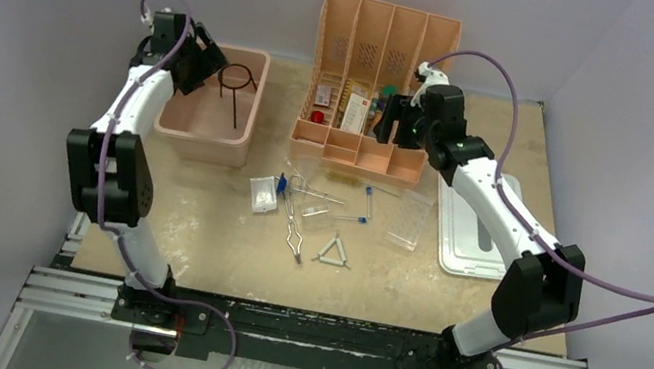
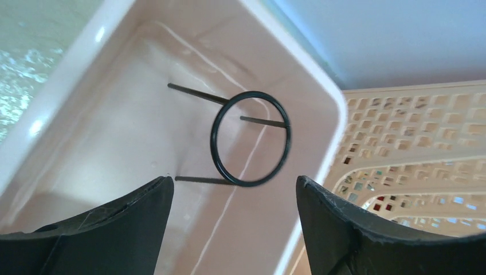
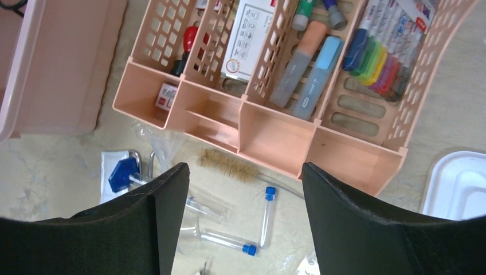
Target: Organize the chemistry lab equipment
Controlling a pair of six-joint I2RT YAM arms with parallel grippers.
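The black wire ring tripod [image 1: 237, 83] lies inside the pink bin [image 1: 178, 130]. My left gripper [image 1: 203, 59] hovers open over the bin's back left, holding nothing. In the left wrist view the tripod [image 2: 250, 138] rests on the bin floor just beyond my gripper [image 2: 235, 186]. On the table lie metal tongs [image 1: 295, 228], a white triangle [image 1: 333, 255], a clear packet [image 1: 262, 194], blue-capped tubes [image 1: 368, 198] and a clear tube rack [image 1: 410, 220]. My right gripper [image 1: 392, 121] hangs open and empty over the orange organizer's front edge. In its wrist view my right gripper [image 3: 242, 172] frames two blue-capped tubes [image 3: 267, 213].
The orange divider organizer [image 1: 364, 155] stands at the back centre with markers and small boxes [image 3: 247, 34] in it. A white lid [image 1: 472, 232] lies at the right. A bristle brush [image 3: 226, 163] and a blue-handled item [image 3: 123, 173] lie in front of the organizer.
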